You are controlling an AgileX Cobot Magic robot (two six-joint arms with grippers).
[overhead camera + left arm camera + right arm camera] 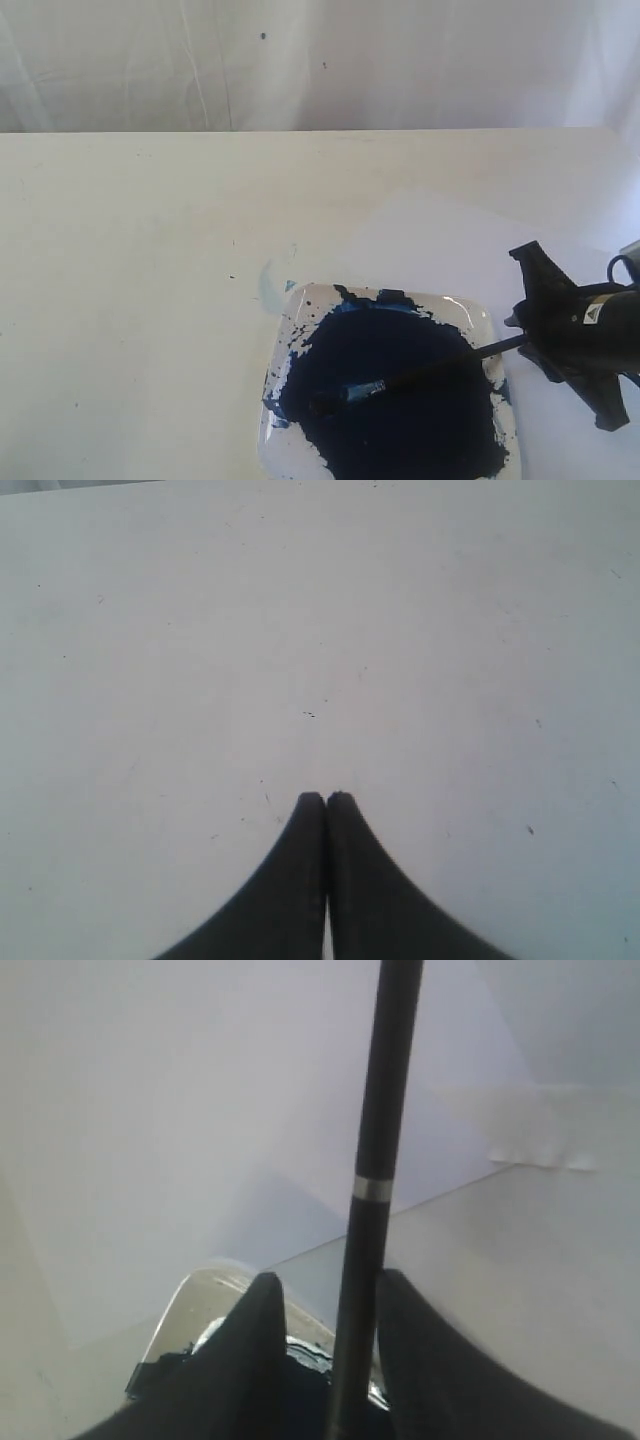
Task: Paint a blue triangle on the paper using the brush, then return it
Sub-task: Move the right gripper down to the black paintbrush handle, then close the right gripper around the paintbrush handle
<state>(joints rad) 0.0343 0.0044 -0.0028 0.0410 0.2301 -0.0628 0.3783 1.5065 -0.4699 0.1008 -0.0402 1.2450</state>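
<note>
Dish [298,318]: square, clear, rounded corners; nearest the viewer; rim spattered with blue
Paint pool [400,420]: dark blue, glossy, ragged outline; fills most of the dish
Brush [440,366]: thin black handle, ferrule smeared blue; tip down in the pool, handle slanting over the dish's right rim and in between the fingers of the right gripper
Right gripper [330,1276]: matte black; fingers parted on either side of the handle; clear gap on one side; handle not clamped
Paper [440,250]: thin, pale, nearly counter-coloured; faint straight edges; behind and right of the dish; plain white where it shows
Smear [268,282]: faint pale blue, curved; just off the dish's far-left corner
Counter [130,300]: off-white, matt, finely speckled; wide bare stretch left of the dish and back to the straight far edge
Backdrop [300,60]: white cloth, soft folds
Left gripper [326,798]: black, tapered; tips pressed together, nothing between; over bare counter; seen only in its own wrist view
</note>
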